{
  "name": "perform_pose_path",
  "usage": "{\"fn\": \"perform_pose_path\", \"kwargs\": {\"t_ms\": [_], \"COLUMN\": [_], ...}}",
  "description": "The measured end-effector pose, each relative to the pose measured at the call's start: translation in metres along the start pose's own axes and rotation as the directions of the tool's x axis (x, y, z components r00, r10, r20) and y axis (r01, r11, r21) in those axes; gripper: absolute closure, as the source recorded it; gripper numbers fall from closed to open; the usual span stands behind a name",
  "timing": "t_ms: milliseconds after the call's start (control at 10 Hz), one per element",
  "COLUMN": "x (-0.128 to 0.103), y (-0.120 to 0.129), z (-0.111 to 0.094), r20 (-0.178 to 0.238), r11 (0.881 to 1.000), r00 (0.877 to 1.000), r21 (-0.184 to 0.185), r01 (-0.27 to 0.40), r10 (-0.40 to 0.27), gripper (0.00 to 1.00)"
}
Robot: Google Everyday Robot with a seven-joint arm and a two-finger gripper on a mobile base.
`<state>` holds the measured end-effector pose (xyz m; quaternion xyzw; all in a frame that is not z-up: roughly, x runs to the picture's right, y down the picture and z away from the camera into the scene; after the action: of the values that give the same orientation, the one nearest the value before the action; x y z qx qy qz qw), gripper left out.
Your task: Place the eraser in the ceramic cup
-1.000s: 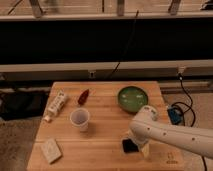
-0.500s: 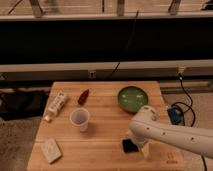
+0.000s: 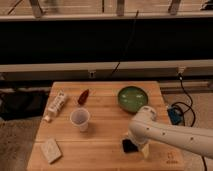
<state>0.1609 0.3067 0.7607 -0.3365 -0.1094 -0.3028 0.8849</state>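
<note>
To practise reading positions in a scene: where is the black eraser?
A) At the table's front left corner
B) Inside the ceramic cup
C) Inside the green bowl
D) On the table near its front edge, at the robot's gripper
D: the eraser lies flat on the wooden table near its front edge, with the gripper right at it, well apart from the ceramic cup.

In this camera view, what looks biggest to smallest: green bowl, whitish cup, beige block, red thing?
Wide green bowl
whitish ceramic cup and pale beige block, too alike to rank
small red object
End effector: over black eraser.
</note>
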Motion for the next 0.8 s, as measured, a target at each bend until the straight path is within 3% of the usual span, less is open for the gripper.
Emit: {"fn": "perform_pose_path", "kwargs": {"t_ms": [800], "x": [-0.0032], "y": [0.0004], "z": [0.0028], "r20": [0.012], "r11": [0.999], "r00": [0.999], "r21": [-0.002], "r01": [0.040], "r10": [-0.040], "gripper": [0.22]}}
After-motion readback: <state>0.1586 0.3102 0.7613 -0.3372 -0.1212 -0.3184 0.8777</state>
